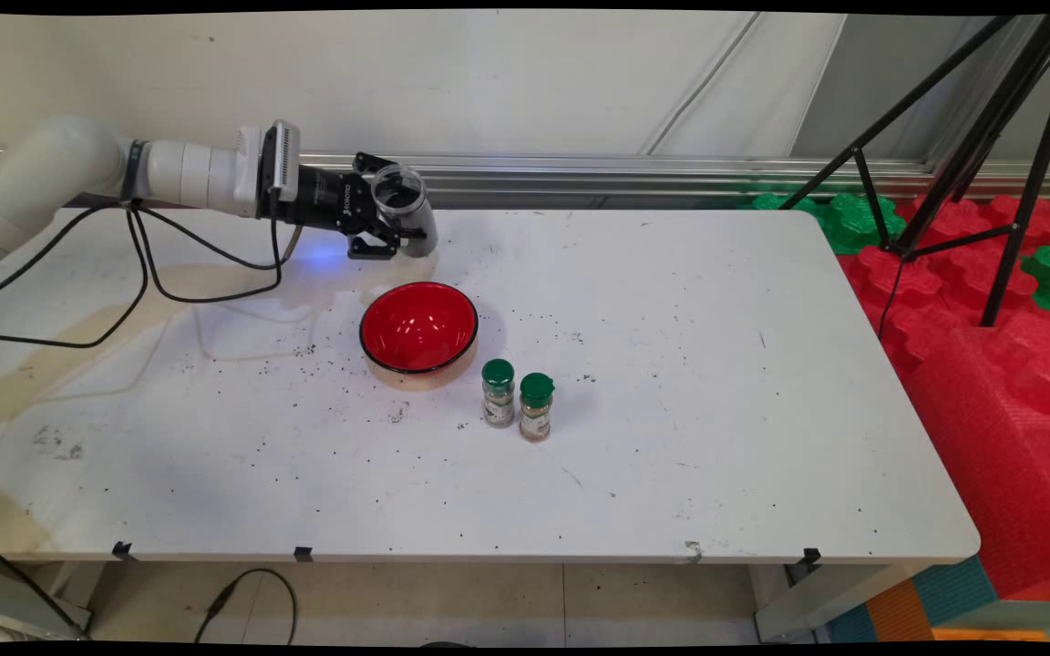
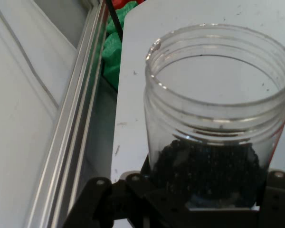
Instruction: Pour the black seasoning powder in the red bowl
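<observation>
1. The gripper [image 1: 377,219] is sitting upper left of the middle, holding a jar [image 1: 405,208].
2. The bowl [image 1: 418,329] is sitting just below it.
3. Two spice bottles [image 1: 517,399] are standing side by side, lower right of the bowl.

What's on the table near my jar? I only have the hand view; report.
Observer: A red bowl sits on the table, on the camera's side of the jar in your claw.
Operator: Tell me what's in it.
Observer: Nothing; it looks empty.
Operator: List anything else.
Observer: Two green-capped shakers stand side by side, at the bowl's near right in the main view.
</observation>
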Robot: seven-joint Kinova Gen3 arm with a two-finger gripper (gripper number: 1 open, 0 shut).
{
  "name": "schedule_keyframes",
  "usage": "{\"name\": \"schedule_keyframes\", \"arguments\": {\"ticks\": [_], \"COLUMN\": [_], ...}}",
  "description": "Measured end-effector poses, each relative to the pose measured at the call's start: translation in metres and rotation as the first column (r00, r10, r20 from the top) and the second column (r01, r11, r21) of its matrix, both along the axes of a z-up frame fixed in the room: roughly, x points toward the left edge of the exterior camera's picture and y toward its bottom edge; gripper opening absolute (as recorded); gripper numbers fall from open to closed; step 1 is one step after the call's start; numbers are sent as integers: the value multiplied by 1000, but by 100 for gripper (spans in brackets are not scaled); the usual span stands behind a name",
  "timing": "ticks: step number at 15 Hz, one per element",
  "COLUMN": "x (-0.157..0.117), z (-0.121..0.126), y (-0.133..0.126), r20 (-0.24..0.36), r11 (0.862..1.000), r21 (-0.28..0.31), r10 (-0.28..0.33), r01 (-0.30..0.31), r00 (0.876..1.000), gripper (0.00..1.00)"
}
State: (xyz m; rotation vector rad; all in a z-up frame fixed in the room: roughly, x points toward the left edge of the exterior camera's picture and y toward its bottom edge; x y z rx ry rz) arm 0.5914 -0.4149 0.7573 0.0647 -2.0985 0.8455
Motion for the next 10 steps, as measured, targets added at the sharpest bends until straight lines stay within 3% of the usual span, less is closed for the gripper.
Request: {"name": "schedule_keyframes", "arguments": {"ticks": [7, 10], "x": [-6, -8], "z": [-3, -4], "y": [6, 8], "r20": [126, 196], "r11": [987, 973], "r21": [-144, -206], "r10": [-47, -66], "r01": [65, 107], "r00": [991, 978], "gripper": [0, 0]}}
